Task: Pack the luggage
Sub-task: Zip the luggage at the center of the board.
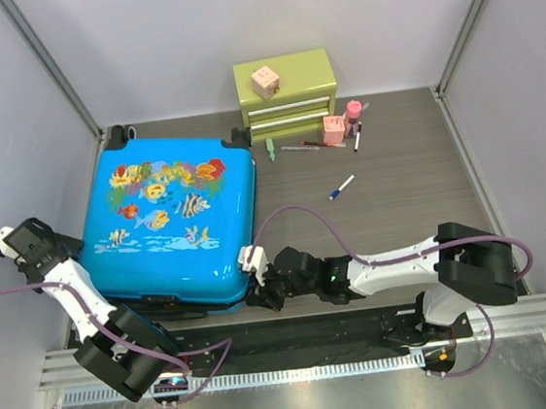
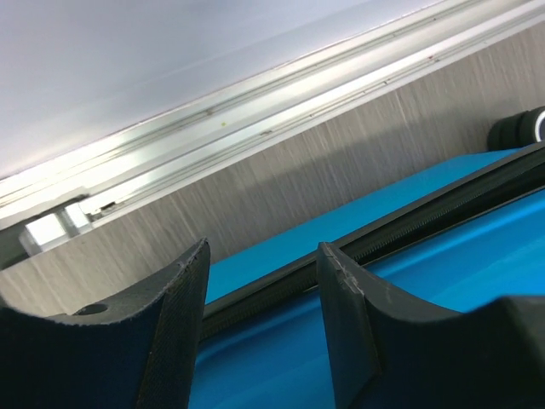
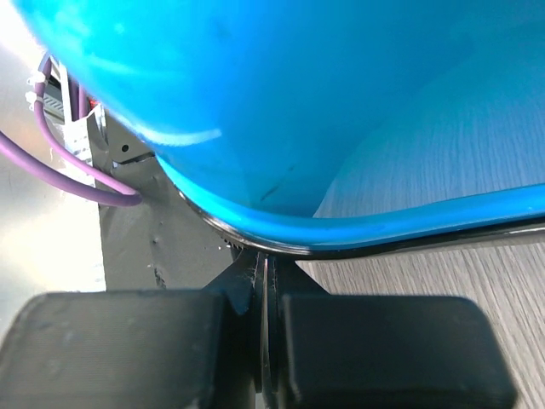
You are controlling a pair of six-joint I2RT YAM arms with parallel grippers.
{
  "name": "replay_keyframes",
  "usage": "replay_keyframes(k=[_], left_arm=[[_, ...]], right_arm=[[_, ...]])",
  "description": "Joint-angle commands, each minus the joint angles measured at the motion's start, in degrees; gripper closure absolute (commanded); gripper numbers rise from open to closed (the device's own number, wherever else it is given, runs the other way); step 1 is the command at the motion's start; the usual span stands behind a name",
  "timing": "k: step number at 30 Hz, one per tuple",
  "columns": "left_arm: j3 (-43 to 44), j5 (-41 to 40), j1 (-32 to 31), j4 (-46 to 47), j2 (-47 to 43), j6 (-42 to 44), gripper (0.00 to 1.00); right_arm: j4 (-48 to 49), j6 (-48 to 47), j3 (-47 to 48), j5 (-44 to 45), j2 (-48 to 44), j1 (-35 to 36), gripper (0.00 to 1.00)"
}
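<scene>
Now | one luggage [image 1: 172,220] lying flat | left hand [image 2: 264,256] parted | right hand [image 3: 262,271] pressed together | one green chest [image 1: 286,91]

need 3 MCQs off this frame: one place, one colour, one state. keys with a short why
1. Colour of the suitcase shell? A) red B) bright blue C) black
2. Where is the pink cube? A) on the suitcase B) in an open drawer C) on top of the green drawer chest
3. State of the right gripper? A) shut B) wide open C) closed on a pen
Key: 1 B: blue shell in all views. 2 C: it sits on the chest's top. 3 A: its jaws are pressed together in the wrist view.
</scene>
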Motion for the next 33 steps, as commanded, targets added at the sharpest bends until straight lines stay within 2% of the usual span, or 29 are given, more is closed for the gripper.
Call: replay_keyframes(k=[1,2,4,5,9,13,17,20,26,33], left_arm=[[-3.5,5.9,-2.0,-12.7,0.7,1.0,0.49],[-2.6,5.4,-2.0,-13.4,0.8,-0.6,0.48],[-1.5,5.3,-1.7,-14.1,1.5,-2.4,0.27],[0.5,5.3,-1.3,-14.4,1.8,-3.0,0.20],[6.3,5.2,-0.7,-16.6,3.9,-4.8,0.11],[8.0,2.1,-0.5,-17.8,5.4,-4.7,0.11],[3.8,-4.4,-0.5,-16.8,3.6,-3.8,0.11],[0.7,-6.1,-0.6,-15.7,1.7,-4.1,0.11],[-5.9,-2.8,-0.6,-13.6,-1.5,-7.4,0.13],[-7.7,1.1,-2.6,-14.1,-2.3,-10.5,0.16]], right_arm=[[0.2,2.2,0.3,2.3,-3.6,-1.6,0.99],[0.4,2.7,-0.1,2.5,-3.9,-1.8,0.99],[0.5,3.1,-1.0,3.1,-4.9,-2.1,0.99],[0.5,3.4,-1.1,3.2,-5.1,-2.2,0.99],[0.4,3.7,-1.8,3.4,-5.7,-2.3,0.99],[0.6,3.8,-2.3,3.6,-5.6,-2.6,0.99],[0.4,4.5,-3.0,4.1,-6.5,-4.0,0.99],[0.0,5.0,-4.6,4.4,-8.7,-5.9,0.99],[-0.7,5.4,-7.9,4.4,-12.1,-8.9,0.99],[-2.3,3.7,-10.0,4.7,-16.0,-9.7,0.99]])
